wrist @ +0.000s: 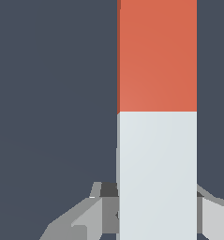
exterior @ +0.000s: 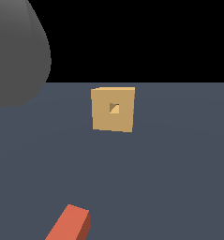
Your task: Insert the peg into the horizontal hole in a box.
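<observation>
The peg [wrist: 157, 56] is a long bar, red-orange at one end and white at the other [wrist: 157, 178]. In the wrist view it fills the space between my gripper [wrist: 158, 201], whose grey fingers [wrist: 97, 206] press against both sides of the white half, shut on it. In the exterior view only the peg's red-orange end [exterior: 71, 224] shows, at the bottom edge; the gripper is out of frame there. The tan box [exterior: 113, 108] stands further back in the middle. Its small square hole [exterior: 114, 108] faces the camera, well apart from the peg.
A large blurred grey shape [exterior: 15, 51], part of the arm, fills the exterior view's upper left. The dark blue-grey floor [exterior: 179, 164] stretches between peg and box. Black background lies behind the box.
</observation>
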Controlling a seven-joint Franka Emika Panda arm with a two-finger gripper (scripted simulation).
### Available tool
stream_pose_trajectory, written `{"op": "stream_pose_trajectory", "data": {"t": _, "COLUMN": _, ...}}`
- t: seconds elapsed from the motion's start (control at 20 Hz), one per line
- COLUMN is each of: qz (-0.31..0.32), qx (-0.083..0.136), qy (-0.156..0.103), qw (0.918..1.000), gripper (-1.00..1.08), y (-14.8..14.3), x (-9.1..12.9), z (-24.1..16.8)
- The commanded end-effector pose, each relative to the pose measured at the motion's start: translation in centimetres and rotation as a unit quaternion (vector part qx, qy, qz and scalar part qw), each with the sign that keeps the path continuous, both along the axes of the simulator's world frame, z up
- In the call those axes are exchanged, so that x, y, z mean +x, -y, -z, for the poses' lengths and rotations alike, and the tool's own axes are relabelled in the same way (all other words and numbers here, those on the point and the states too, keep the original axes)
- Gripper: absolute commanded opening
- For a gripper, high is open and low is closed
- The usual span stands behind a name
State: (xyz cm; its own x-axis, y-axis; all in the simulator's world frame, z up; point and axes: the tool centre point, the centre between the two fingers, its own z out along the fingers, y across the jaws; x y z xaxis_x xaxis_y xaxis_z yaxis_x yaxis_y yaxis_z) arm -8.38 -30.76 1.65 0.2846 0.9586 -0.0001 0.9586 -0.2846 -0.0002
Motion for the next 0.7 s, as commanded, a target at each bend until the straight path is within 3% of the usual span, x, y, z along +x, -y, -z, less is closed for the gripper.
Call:
{"op": "stream_pose_trajectory", "data": {"t": 0.0, "qz": -0.001, "qx": 0.0, "qy": 0.0, "qw": 1.0, "gripper": -1.0, "y": -0.4, "x": 0.1, "z": -0.1}}
{"op": "stream_pose_trajectory", "data": {"t": 0.3, "qz": -0.005, "qx": 0.0, "qy": 0.0, "qw": 1.0, "gripper": -1.0, "y": -3.3, "x": 0.7, "z": -0.8}}
{"op": "stream_pose_trajectory", "data": {"t": 0.65, "qz": -0.015, "qx": 0.0, "qy": 0.0, "qw": 0.9999, "gripper": -1.0, "y": -10.2, "x": 2.2, "z": -2.4}}
